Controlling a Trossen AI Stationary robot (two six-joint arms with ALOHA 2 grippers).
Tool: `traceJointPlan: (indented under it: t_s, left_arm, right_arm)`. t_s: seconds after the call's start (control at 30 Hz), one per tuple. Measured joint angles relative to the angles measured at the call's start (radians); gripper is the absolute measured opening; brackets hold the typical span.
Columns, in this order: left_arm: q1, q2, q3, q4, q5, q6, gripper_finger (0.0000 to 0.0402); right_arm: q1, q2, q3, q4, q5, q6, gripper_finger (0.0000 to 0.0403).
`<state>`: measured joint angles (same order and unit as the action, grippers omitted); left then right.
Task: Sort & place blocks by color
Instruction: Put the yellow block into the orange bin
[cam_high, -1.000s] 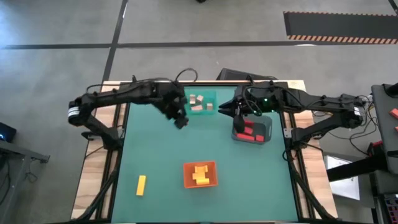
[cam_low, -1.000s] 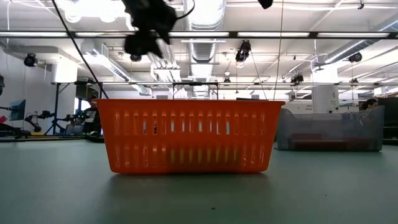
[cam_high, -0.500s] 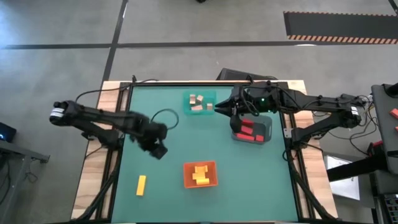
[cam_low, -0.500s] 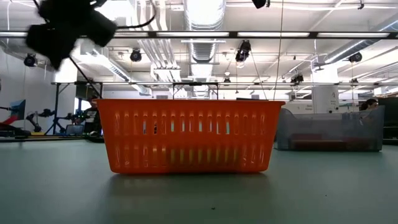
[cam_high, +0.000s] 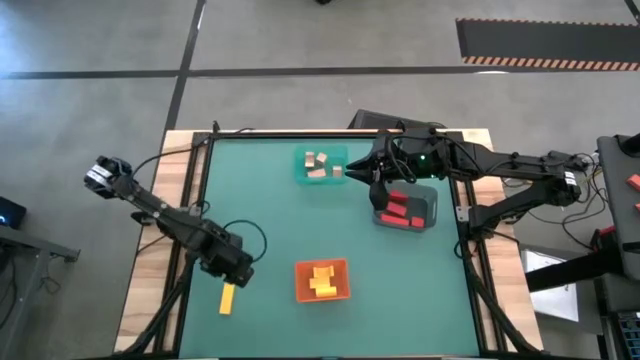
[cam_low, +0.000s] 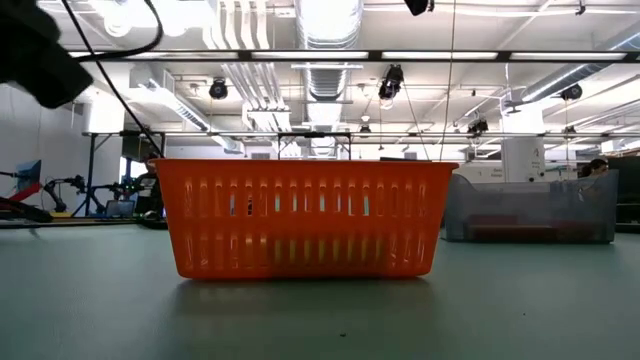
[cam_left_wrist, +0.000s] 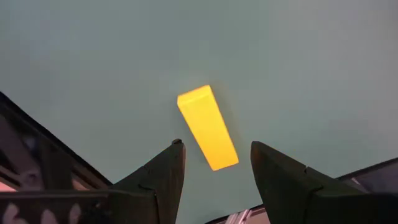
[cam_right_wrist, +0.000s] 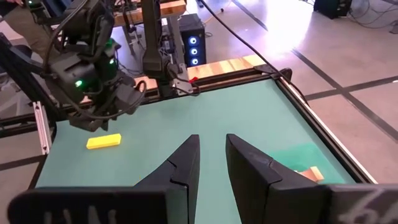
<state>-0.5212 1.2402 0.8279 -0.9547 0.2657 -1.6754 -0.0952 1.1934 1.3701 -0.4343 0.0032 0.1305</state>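
Lining up on the last stray yellow block (cam_high: 227, 298) with the left gripper (cam_high: 237, 275) poised over it.

Left gripper hangs just above the yellow bar lying flat on the green surface (cam_high: 270, 215) near its left front corner, jaws parted wider than the bar and holding nothing; in the left wrist view the bar (cam_left_wrist: 207, 127) runs at a slant between the two fingers (cam_left_wrist: 163, 176). To do this well, I would turn the wrist until the fingers face the long sides, centre it, descend straight, then close. Its likely home is the orange tray (cam_high: 322, 281), near to the right, already holding yellow pieces. Right gripper (cam_high: 377, 180) waits empty, fingers nearly together, between the teal tray (cam_high: 340, 154) and grey tray (cam_high: 428, 205).
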Motion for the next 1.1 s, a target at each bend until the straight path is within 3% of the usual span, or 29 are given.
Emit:
traceJointPlan:
  t_s: [0.2,0.67,1.1]
  left_arm:
    - [-0.067,0.035,-0.052,0.137,-0.002,-0.106,0.0166]
    - [-0.110,0.213,-0.053,0.188,-0.004,-0.126,0.0166]
    - [-0.114,0.272,-0.053,0.188,-0.004,-0.127,0.0166]
  right_arm:
    - [0.000,0.000,0.000,-0.001,0.000,0.000,0.0068]
    - [0.000,0.000,0.000,-0.002,0.000,0.000,0.0068]
    - [0.000,0.000,0.000,-0.002,0.000,0.000,0.0068]
